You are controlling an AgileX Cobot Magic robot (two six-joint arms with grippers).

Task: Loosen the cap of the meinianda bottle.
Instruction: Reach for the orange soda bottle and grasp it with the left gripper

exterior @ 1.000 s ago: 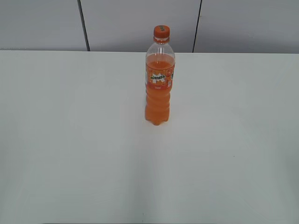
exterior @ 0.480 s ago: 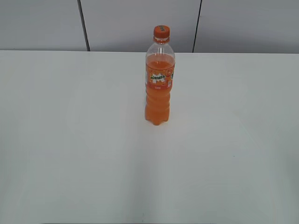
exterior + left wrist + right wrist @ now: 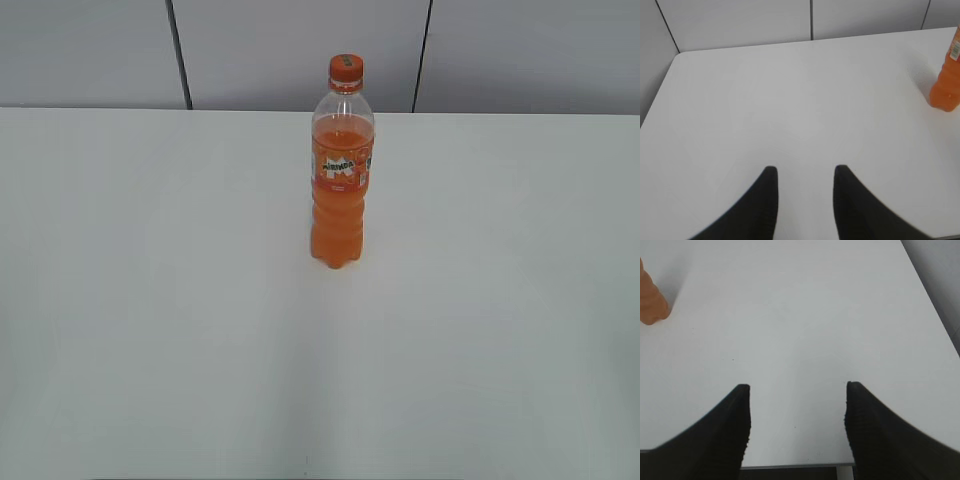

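Note:
The meinianda bottle (image 3: 340, 170) stands upright near the far middle of the white table (image 3: 150, 300), full of orange soda, with its small orange cap (image 3: 345, 68) on top. Neither arm shows in the exterior view. In the left wrist view my left gripper (image 3: 804, 171) is open over bare table, and the bottle's lower body (image 3: 946, 85) sits far off at the right edge. My right gripper (image 3: 796, 387) is open wider above the table's near edge; the bottle's base (image 3: 651, 302) is at the far left of that view. Nothing lies between either pair of fingers.
Grey wall panels with dark seams (image 3: 180, 55) rise behind the table's far edge. The table's rounded left corner (image 3: 680, 54) shows in the left wrist view, and its right edge (image 3: 932, 295) with the near front edge shows in the right wrist view.

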